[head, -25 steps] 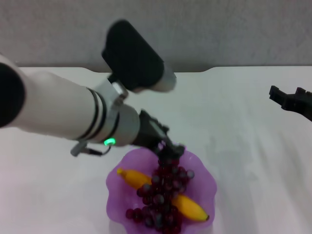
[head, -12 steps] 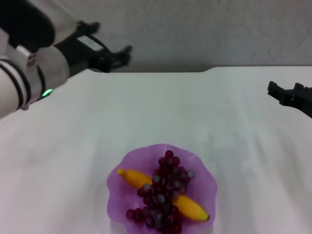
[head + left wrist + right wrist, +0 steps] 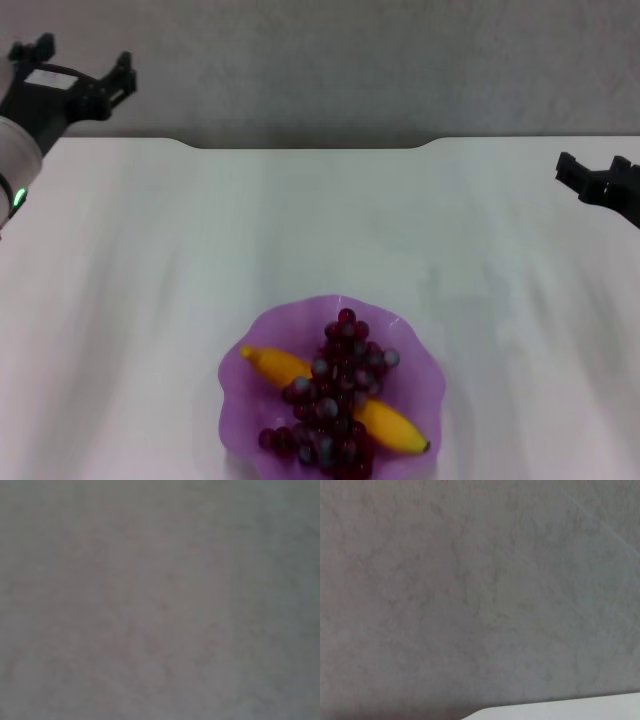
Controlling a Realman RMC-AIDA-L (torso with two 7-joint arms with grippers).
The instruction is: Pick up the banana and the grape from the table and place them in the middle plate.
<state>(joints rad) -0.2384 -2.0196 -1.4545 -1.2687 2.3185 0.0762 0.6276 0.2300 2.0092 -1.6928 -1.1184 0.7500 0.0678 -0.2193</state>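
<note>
Purple and translucent, the middle plate (image 3: pixel 238 400) sits at the near edge of the white bench (image 3: pixel 320 230), and both fruits already lie in it. The banana (image 3: pixel 385 424) runs on a slant from the plate's left side toward its near right rim, dark tip at the right end. The grape bunch (image 3: pixel 332 395) lies across the banana's middle, its long axis running from the far rim toward the near one, so the two form a cross.

From where the fruit lies, neither arm is close. The left gripper (image 3: pixel 82 72) is up at the far left corner, above the bench's far edge, jaws apart with nothing between them. The right gripper (image 3: pixel 597 180) hangs over the far right side of the bench, also well away from the plate; its jaws seem empty, though I cannot tell how wide they stand. Both wrist views show plain grey surface, the right one also a strip of the white bench.

By my judgement the placing is done, and any coming move needs only to keep clear of the plate.
</note>
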